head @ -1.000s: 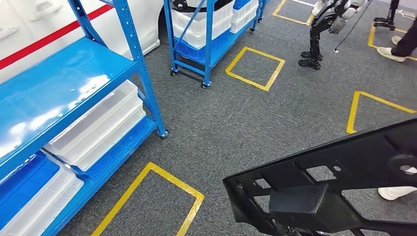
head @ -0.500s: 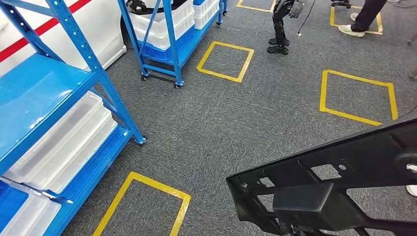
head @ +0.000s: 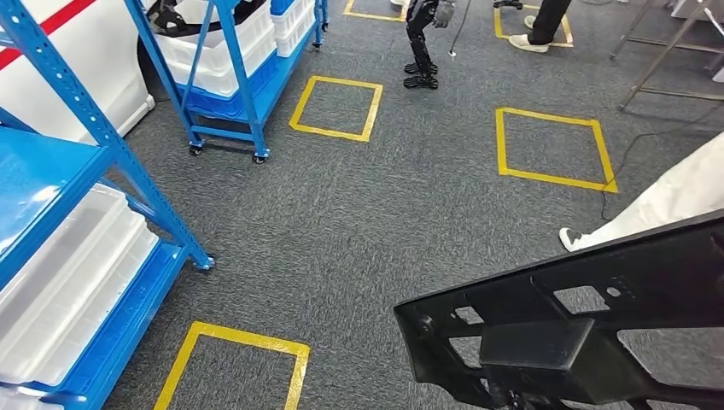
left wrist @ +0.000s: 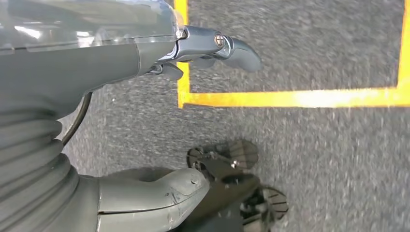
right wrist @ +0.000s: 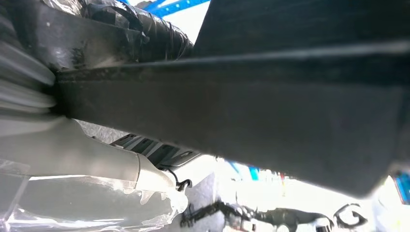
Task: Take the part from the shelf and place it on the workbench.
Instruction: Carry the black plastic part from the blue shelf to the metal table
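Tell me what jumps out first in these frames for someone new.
The big black plastic part fills the lower right of the head view, carried low over the grey carpet; the right wrist view shows the right hand gripping it. Next come the blue shelves with white bins along the left, and the yellow taped squares on the floor. At the far top stand another small robot's legs.

The left hand (left wrist: 145, 121) has a grey ribbed cover, a thick grey thumb, a dark finger with a small screw, a thin black cable and clear plastic wrap; the right hand (right wrist: 96, 159) is pale grey with plastic wrap.
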{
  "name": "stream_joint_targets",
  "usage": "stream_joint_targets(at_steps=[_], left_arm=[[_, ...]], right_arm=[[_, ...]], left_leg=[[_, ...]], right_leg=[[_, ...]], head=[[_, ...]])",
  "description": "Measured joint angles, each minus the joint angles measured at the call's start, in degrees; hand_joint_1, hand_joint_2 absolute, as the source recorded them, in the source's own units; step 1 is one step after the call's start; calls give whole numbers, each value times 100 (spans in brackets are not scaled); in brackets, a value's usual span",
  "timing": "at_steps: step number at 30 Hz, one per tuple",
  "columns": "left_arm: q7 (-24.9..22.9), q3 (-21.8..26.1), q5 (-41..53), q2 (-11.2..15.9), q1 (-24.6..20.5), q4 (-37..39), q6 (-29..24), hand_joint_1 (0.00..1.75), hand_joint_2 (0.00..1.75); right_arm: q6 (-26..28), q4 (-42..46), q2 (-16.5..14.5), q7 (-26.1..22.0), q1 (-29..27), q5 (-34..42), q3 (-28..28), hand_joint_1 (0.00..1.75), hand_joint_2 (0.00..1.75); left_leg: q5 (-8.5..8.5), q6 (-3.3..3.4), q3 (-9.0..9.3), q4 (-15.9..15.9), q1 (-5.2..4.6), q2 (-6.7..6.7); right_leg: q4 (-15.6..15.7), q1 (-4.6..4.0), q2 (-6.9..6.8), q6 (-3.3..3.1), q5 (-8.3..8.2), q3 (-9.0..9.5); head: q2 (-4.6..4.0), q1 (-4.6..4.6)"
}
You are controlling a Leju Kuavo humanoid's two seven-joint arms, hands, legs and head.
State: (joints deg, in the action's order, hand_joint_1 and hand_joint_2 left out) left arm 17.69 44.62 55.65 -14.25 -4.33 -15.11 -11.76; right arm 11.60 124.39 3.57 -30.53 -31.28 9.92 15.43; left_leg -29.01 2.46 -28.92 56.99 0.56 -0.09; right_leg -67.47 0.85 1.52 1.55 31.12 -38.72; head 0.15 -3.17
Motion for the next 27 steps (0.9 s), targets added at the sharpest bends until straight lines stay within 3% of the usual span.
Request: stream_joint_targets(at_steps=[2, 3, 4, 5, 7, 8, 9, 11, 12, 14, 16, 17, 18, 19, 20, 22, 24, 26, 27], left_arm=[[-6, -8, 0, -4, 22, -1, 8, 0, 175], [-7, -10, 0, -6, 27, -1, 11, 0, 175], [-8, -14, 0, -8, 24, -1, 13, 0, 175], [-7, -19, 0, -12, 18, -1, 15, 0, 175], [-6, -28, 0, -22, 7, -2, 16, 0, 175], [-5, -31, 0, -26, 3, -2, 16, 0, 175], [-6, -33, -1, -30, -1, -2, 16, 0, 175], [-5, -40, -4, -44, -12, -5, 13, 0, 175], [-3, -43, -8, -50, -19, -9, 6, 0, 175], [10, -47, -21, -57, -22, -16, -12, 0, 175], [75, -47, -36, -56, 3, -16, -23, 0, 175], [125, -47, -42, -54, 28, -16, -24, 0, 175], [176, -47, -46, -51, 54, -16, -24, 0, 175], [215, -47, -50, -47, 76, -16, -24, 0, 175], [242, -47, -52, -43, 89, -16, -24, 0, 175], [274, -47, -55, -36, 99, -15, -27, 0, 175], [298, -48, -58, -32, 99, -14, -36, 0, 175], [311, -49, -63, -29, 96, -14, -48, 0, 175], [316, -49, -65, -29, 93, -14, -55, 0, 175]], right_arm=[[-22, -1, -25, 8, 4, -5, -32, 175, 175], [-23, -2, -34, 9, 0, -6, -46, 175, 175], [-23, -2, -42, 10, -3, -6, -60, 175, 175], [-23, -2, -51, 10, -5, -6, -72, 175, 175], [-25, -1, -69, 13, -2, -7, -90, 175, 175], [-35, 3, -80, 15, -1, -10, -96, 175, 175], [-56, 8, -96, 18, -2, -15, -105, 175, 175], [-125, 20, -135, 26, -26, -37, -128, 175, 175], [-164, 26, -160, 28, -45, -51, -141, 175, 175], [-240, 39, -216, 31, -66, -87, -160, 175, 175], [-328, 44, -273, 34, -80, -117, -190, 175, 175], [-372, 44, -301, 36, -92, -125, -209, 175, 175], [-409, 44, -327, 37, -109, -130, -232, 175, 175], [-436, 44, -352, 37, -124, -133, -252, 175, 175], [-457, 44, -374, 36, -138, -136, -271, 175, 175], [-497, 44, -410, 35, -155, -146, -299, 175, 175], [-539, 44, -439, 33, -172, -167, -321, 175, 175], [-576, 44, -468, 31, -204, -189, -352, 175, 175], [-592, 44, -481, 31, -227, -196, -373, 175, 175]], left_leg=[[-8, 12, -11, 3, -25, 187], [-15, 12, -12, 4, -33, 276], [-25, 7, -6, 4, -38, 355], [-40, -3, 11, 4, -41, 425], [-77, -43, 50, 7, -58, 540], [-93, -68, 65, 8, -68, 584], [-105, -95, 77, 7, -77, 628], [-123, -148, 102, -6, -82, 710], [-166, -175, 109, 26, -75, 667], [-417, -220, -19, 385, -49, 392], [-791, -246, -349, 1138, -24, 118], [-895, -256, -514, 1465, -19, 73], [-889, -262, -612, 1625, -18, 56], [-757, -262, -610, 1556, -15, 45], [-530, -256, -509, 1268, -9, 6], [-153, -236, -217, 514, 14, -251], [-72, -214, -87, 160, 19, -455], [-62, -165, -71, 118, 5, -383], [-36, -124, -56, 85, 5, -309]], right_leg=[[-675, 7, -110, 32, 280, -308], [-775, 9, -125, 37, 272, -340], [-623, 8, -148, 33, 151, -239], [-264, 2, -201, 19, -33, -24], [548, -41, -417, -49, -295, 438], [775, -68, -489, -91, -341, 562], [861, -93, -514, -129, -335, 599], [878, -91, -392, -193, -357, 585], [909, -75, -334, -226, -373, 590], [971, -37, -222, -296, -413, 609], [977, -45, -100, -328, -425, 600], [972, -50, -22, -331, -425, 597], [961, -54, 60, -333, -423, 597], [945, -55, 148, -330, -420, 598], [922, -53, 235, -322, -411, 599], [859, -52, 387, -289, -388, 577], [821, -44, 519, -226, -390, 524], [829, -23, 651, -143, -426, 477], [815, -17, 608, -114, -423, 460]], head=[[0, 1], [0, 1], [0, 1], [0, 1], [0, 1], [0, 2], [0, 2], [0, 2], [0, 1], [0, 3], [0, 4], [0, 3], [0, 4], [0, 4], [0, 4], [0, 3], [0, 3], [0, 3], [0, 3]])
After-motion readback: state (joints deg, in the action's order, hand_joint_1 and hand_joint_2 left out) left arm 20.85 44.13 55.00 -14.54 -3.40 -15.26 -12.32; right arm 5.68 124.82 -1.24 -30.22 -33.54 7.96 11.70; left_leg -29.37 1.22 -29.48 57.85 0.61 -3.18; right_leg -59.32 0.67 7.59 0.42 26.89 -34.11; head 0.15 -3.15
